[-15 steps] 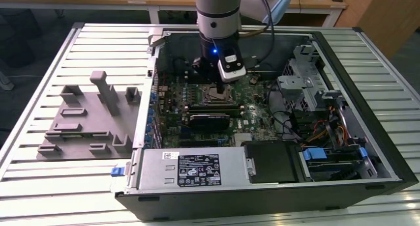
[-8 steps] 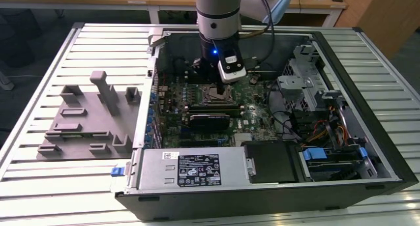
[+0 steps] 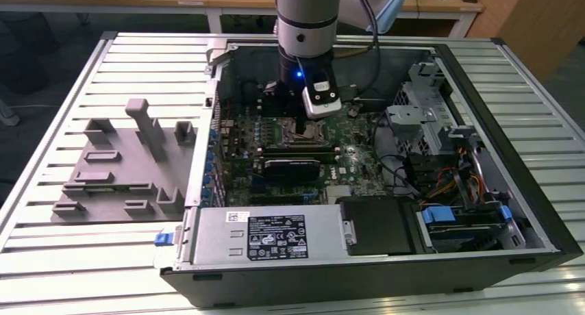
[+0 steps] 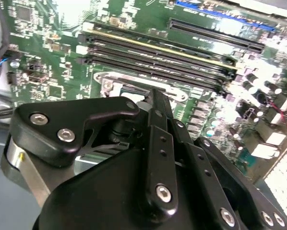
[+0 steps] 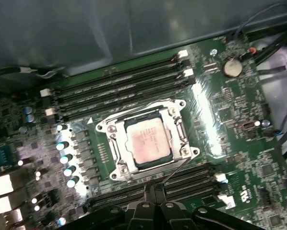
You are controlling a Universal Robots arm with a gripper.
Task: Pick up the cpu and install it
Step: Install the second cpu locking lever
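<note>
First wrist view: cpu (image 5: 148, 140) sits flat inside the metal-framed socket (image 5: 176, 125) on the motherboard (image 5: 215, 129), silvery top plate showing, edges roughly square to the frame. It looks seated, so the pick and the placing appear done.

Fingers (image 5: 153, 191) are pressed together just beside the socket's edge with nothing between them; they grip no cpu. In the second wrist view the same fingers (image 4: 155, 103) come to a closed tip over the socket frame, near the memory slots (image 4: 172, 57). Whether the tip touches the frame or a thin wire lever next to it can't be judged.

Exterior view: arm (image 3: 308, 27) reaches straight down into the open computer case (image 3: 512, 212), its wrist over the middle of the board. Grey tray with upright posts (image 3: 109, 171) lies on the slatted desk (image 3: 55, 260), at the exterior view's left of the case, well apart from the arm.

Judgement: chip is in place; latch state of the socket frame isn't clear, so locking may remain.
</note>
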